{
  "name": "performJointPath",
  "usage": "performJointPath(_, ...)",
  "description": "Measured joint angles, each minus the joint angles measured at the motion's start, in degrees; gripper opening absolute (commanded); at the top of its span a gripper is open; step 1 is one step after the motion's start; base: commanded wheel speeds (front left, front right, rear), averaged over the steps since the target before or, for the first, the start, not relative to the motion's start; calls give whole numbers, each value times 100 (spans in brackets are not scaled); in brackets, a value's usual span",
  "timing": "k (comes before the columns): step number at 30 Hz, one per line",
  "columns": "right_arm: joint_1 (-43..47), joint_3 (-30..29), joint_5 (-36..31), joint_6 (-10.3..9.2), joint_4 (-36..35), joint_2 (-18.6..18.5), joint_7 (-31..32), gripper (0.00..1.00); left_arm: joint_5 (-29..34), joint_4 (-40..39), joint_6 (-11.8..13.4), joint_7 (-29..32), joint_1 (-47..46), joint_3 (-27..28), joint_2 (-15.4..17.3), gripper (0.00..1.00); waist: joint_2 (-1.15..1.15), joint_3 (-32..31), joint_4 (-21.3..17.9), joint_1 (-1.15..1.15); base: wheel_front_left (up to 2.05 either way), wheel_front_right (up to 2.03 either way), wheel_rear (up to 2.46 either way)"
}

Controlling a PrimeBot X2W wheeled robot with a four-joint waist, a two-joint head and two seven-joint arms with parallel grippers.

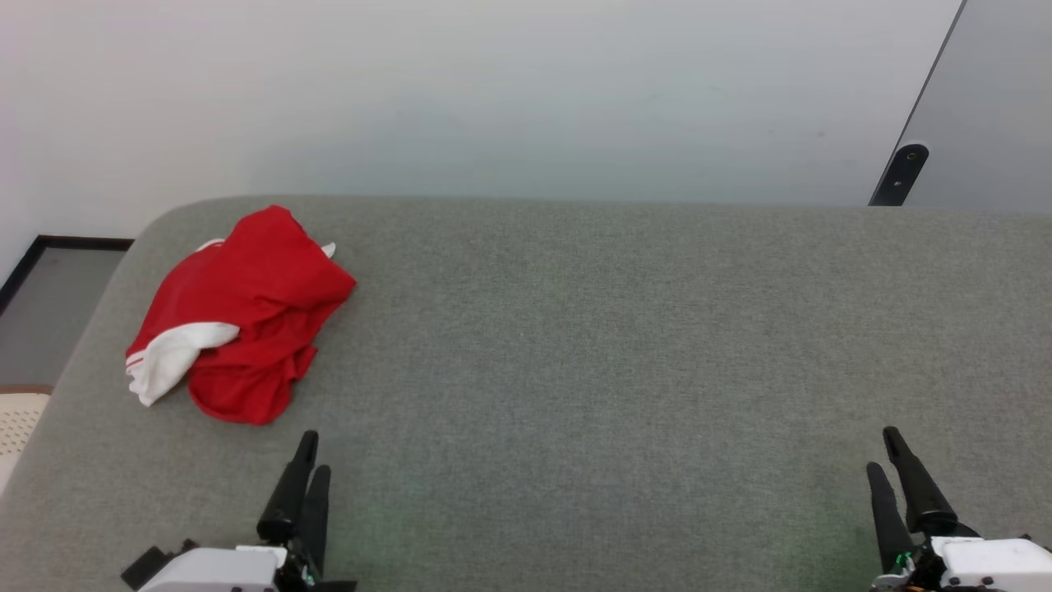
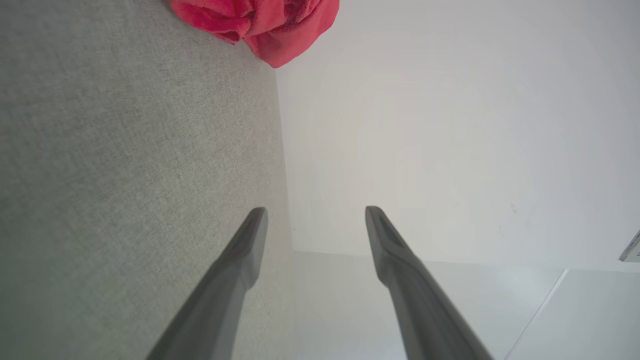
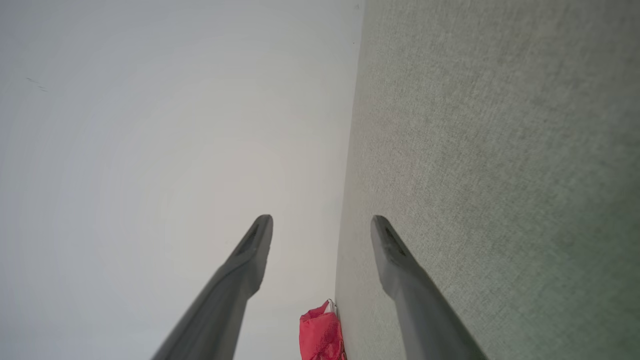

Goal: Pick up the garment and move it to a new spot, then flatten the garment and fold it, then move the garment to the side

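Note:
The garment [image 1: 246,312] is a crumpled red heap with one white sleeve showing. It lies at the far left of the grey fabric-covered table [image 1: 575,329]. My left gripper [image 1: 316,451] hovers just in front of the garment, a little to its right, open and empty. In the left wrist view the garment [image 2: 260,25] sits beyond the left gripper [image 2: 315,210], apart from its spread fingers. My right gripper [image 1: 881,448] is at the near right of the table, far from the garment, its fingers apart and empty. In the right wrist view the right gripper [image 3: 321,218] frames the distant garment [image 3: 320,335].
A white wall rises behind the table. A dark bracket [image 1: 900,173] and a grey panel [image 1: 986,107] stand at the back right. Past the table's rounded left edge lie dark floor [image 1: 49,312] and a beige perforated object [image 1: 16,419]. Wide bare table spreads right of the garment.

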Motion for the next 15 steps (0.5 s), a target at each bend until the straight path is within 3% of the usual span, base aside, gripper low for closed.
performJointPath(15, -3, 511, -363, 0, -172, 1, -398, 100, 530, -263, 0, -409, 24, -325, 7, 100, 0, 7, -11, 0, 0, 0, 0)
